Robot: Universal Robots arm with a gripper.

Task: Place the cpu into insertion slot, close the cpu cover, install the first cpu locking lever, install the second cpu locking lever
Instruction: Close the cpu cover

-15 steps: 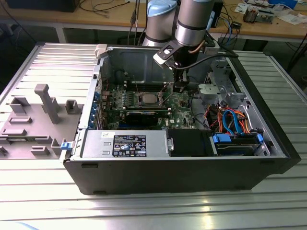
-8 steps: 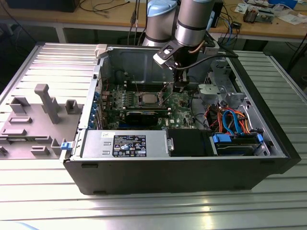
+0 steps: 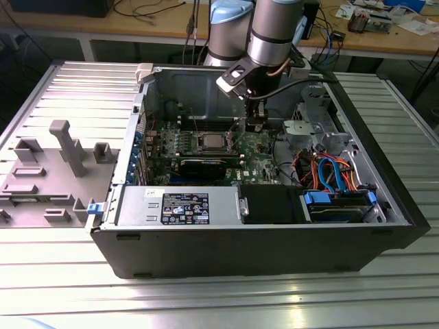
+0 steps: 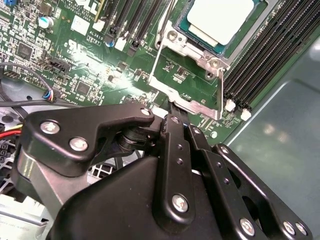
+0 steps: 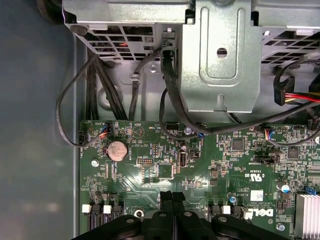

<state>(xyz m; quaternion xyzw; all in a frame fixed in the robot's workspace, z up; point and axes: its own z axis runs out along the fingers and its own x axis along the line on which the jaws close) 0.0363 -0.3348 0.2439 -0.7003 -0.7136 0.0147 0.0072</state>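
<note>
Second wrist view: cpu (image 4: 222,20) in insertion slot (image 4: 173,36)

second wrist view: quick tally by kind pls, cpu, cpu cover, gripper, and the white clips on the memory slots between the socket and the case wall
cpu: 1
cpu cover: 1
gripper: 1
white clips on the memory slots by the case wall: 2
total: 5

White print (image 5: 260,212) on the circuit board (image 5: 200,170); a label (image 3: 185,208) on the power-supply box (image 3: 137,205).
</note>
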